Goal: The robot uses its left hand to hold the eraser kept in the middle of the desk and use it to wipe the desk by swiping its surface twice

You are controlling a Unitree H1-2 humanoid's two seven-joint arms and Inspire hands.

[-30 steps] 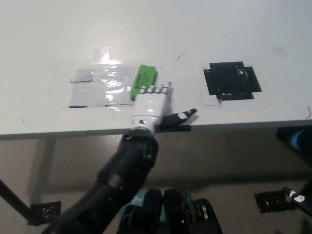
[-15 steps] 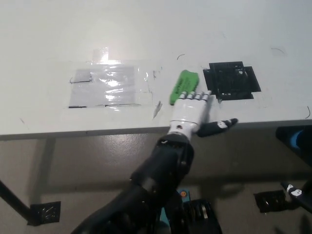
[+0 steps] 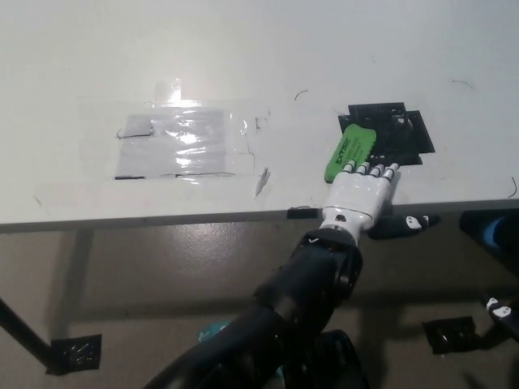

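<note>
A green eraser lies flat on the white desk, its far end over the edge of a black taped square. My white left hand presses on the eraser's near end, fingers straight against it, thumb sticking out to the right past the desk's front edge. The left forearm comes up from below, across the desk edge. My right hand shows only as a dark part at the bottom right corner, too little to judge.
A shiny clear-tape patch sits on the desk left of centre, with faint pen marks beside it. The desk's front edge runs across the picture; a table leg and floor lie below.
My left hand has slid the eraser to the right along the desk, from beside the clear-tape patch to the black taped square.
</note>
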